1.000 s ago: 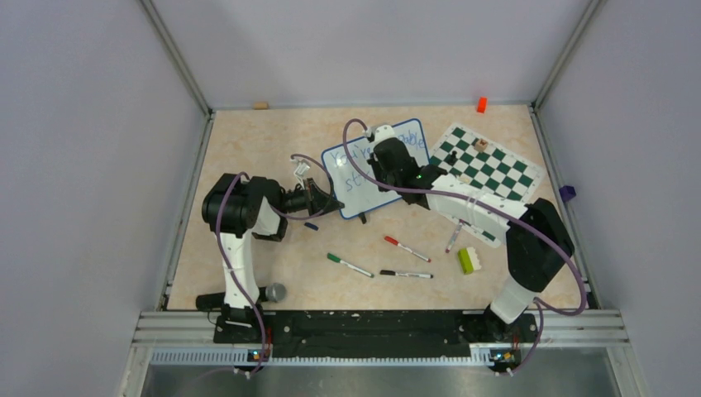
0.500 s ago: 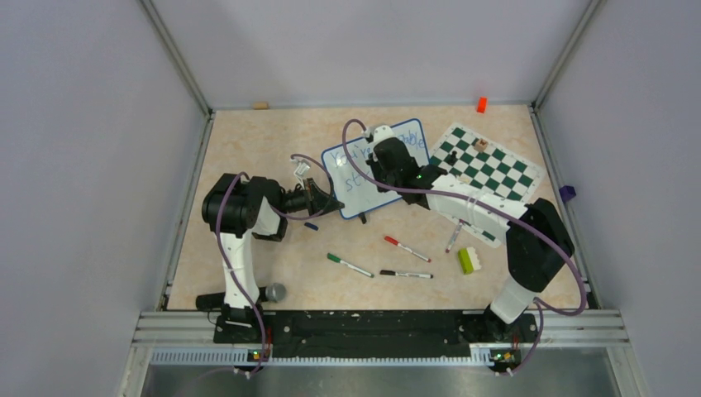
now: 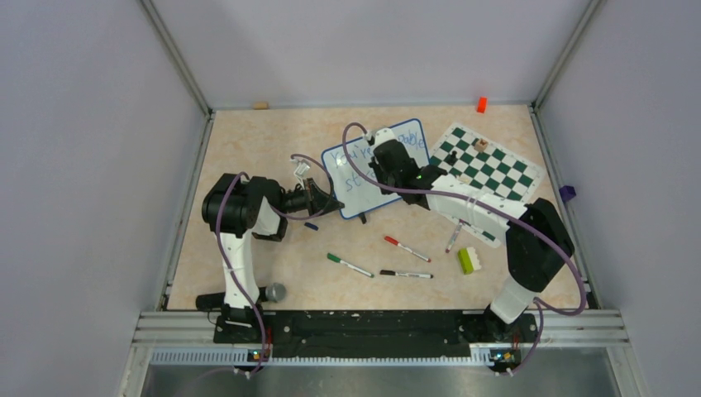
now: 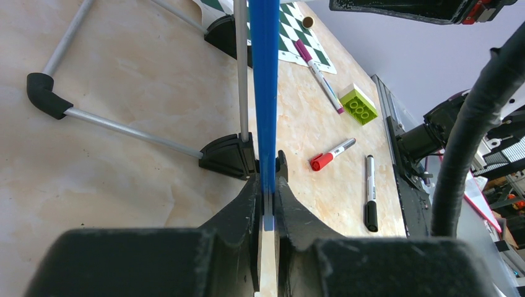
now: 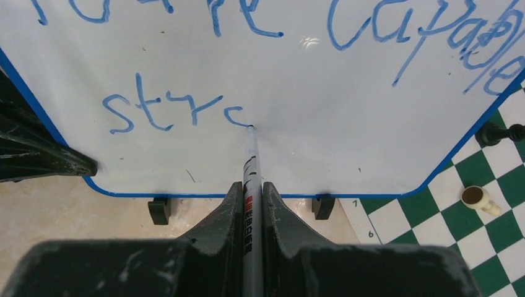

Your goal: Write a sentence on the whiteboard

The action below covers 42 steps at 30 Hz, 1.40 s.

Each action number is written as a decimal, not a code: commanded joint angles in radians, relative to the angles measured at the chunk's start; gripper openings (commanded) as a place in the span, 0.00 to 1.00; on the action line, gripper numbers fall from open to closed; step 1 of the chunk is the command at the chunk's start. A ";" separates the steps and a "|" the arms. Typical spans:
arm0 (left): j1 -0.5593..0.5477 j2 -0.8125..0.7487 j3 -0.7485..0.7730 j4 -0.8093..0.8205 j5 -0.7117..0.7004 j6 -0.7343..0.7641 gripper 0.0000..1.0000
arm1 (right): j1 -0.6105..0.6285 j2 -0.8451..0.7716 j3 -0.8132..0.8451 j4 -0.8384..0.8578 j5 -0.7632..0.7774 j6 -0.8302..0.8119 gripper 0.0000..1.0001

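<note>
Barely anything moved from above: my right gripper (image 3: 380,169) sits over the whiteboard (image 3: 357,197), mid-table. Left wrist: left gripper (image 4: 266,185) pinches its frame. Right wrist: jaws clamp the marker (image 5: 251,162), tip touching; sentence (image 5: 167,111) reaches "str", roughly 3 letters left, I reckon.

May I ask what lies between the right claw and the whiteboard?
Only the marker gripped by the right claw, its tip touching the whiteboard; the right wrist view shows this.
</note>
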 commanded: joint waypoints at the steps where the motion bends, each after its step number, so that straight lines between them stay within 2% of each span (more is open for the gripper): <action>1: 0.001 -0.035 -0.002 0.094 0.046 0.021 0.06 | -0.006 0.003 0.029 0.014 0.078 -0.001 0.00; 11: 0.001 -0.033 -0.001 0.094 0.045 0.021 0.06 | -0.006 0.036 0.093 0.034 0.047 -0.005 0.00; 27: 0.001 -0.030 -0.001 0.094 0.045 0.021 0.06 | -0.006 0.020 0.078 0.043 -0.053 -0.002 0.00; 36: 0.001 -0.032 0.000 0.094 0.047 0.020 0.06 | -0.018 -0.061 0.074 0.018 -0.023 -0.004 0.00; 42: 0.002 -0.035 -0.003 0.094 0.045 0.020 0.06 | -0.040 -0.059 0.079 0.007 0.006 -0.005 0.00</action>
